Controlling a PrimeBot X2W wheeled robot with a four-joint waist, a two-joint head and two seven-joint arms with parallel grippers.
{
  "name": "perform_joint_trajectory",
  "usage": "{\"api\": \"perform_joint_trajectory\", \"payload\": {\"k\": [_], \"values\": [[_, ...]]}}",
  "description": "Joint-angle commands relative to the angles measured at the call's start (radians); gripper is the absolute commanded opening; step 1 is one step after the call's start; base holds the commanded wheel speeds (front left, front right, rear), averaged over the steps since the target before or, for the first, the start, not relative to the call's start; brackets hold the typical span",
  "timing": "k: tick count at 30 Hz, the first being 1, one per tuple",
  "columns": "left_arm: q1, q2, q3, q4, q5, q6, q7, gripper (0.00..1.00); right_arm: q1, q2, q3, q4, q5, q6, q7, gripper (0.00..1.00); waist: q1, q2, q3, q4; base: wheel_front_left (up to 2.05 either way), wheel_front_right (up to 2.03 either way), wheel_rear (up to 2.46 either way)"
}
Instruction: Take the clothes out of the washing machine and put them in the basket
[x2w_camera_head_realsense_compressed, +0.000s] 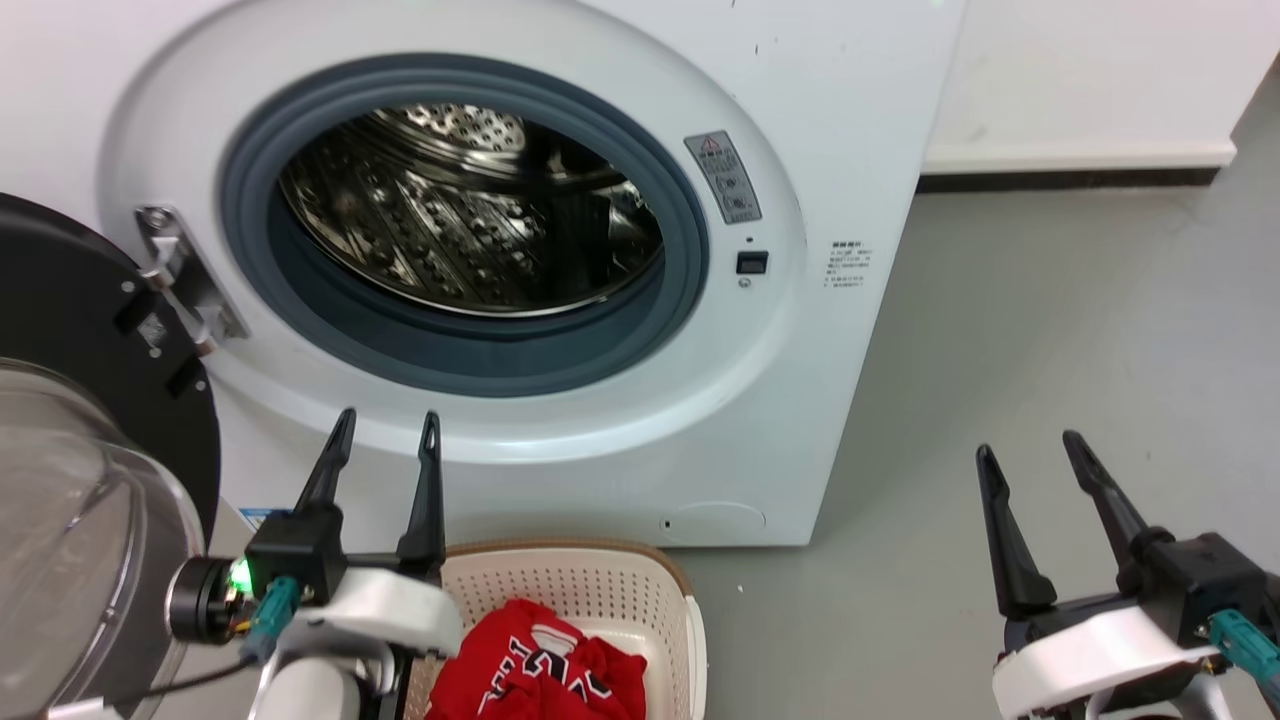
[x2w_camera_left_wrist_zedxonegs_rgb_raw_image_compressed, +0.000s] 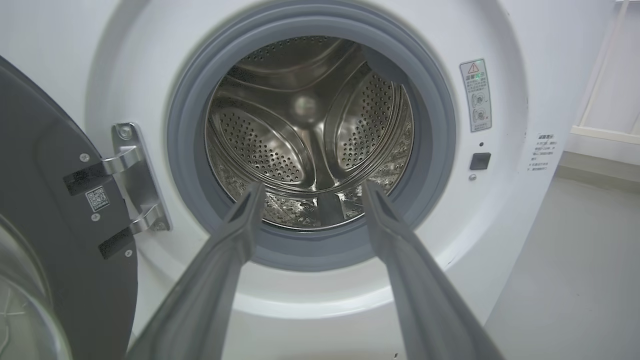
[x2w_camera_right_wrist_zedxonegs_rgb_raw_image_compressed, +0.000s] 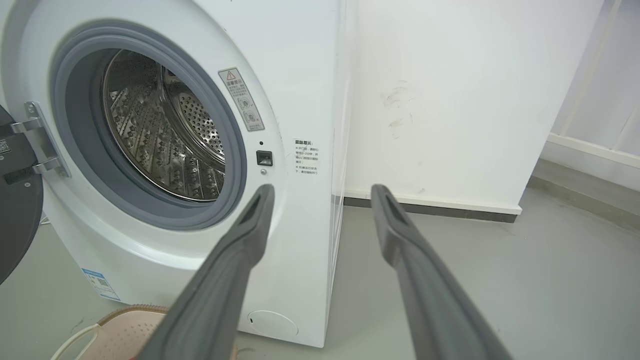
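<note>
Held left gripper (x2w_camera_head_realsense_compressed: 388, 420) and right gripper (x2w_camera_head_realsense_compressed: 1028, 448) splayed, empty, before the washing machine (x2w_camera_head_realsense_compressed: 820, 150), saw the clothes (x2w_camera_head_realsense_compressed: 540, 670) heaped in the basket (x2w_camera_head_realsense_compressed: 600, 580) below, judged one last check of the bare-looking drum (x2w_camera_head_realsense_compressed: 470, 220) wise.

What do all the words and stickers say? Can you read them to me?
Nothing here is sharp enough to quote.
Warning sticker on the washing machine: red triangle sign, writing too small.
Text block right of it: too small.
QR sticker on the door: no words.
Blue label low on the machine: blurred.
Lettering on the clothes in the basket: folded, unreadable.
</note>
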Motion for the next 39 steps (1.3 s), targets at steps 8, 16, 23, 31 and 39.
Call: {"api": "perform_joint_trajectory", "payload": {"k": [8,16,23,31,39], "values": [[0.125,0.031,-0.013,-0.117,0.029,0.028,0.055,1.00,0.052,0.001,-0.010,-0.004,-0.006,-0.001,0.011,1.00,0.0002,0.0000,-0.047,0.019,0.00,0.00,0.00],[0.144,0.041,-0.015,-0.187,0.021,0.034,0.097,1.00,0.071,0.001,-0.040,-0.004,-0.008,-0.001,0.017,1.00,0.0002,0.0000,-0.041,0.034,0.00,0.00,0.00],[0.141,0.050,-0.012,-0.196,0.011,0.039,0.109,1.00,0.054,0.001,-0.041,0.001,-0.002,-0.001,0.012,1.00,0.0002,0.0000,-0.033,0.026,0.00,0.00,0.00],[0.146,0.051,-0.014,-0.195,0.000,0.048,0.114,1.00,0.050,0.001,-0.035,0.003,-0.004,-0.001,0.013,1.00,0.0002,0.0000,-0.028,0.022,0.00,0.00,0.00],[0.141,0.056,-0.015,-0.193,-0.006,0.054,0.111,1.00,0.041,0.001,-0.030,0.000,-0.010,-0.001,0.014,1.00,0.0002,0.0000,-0.017,0.022,0.00,0.00,0.00]]}}
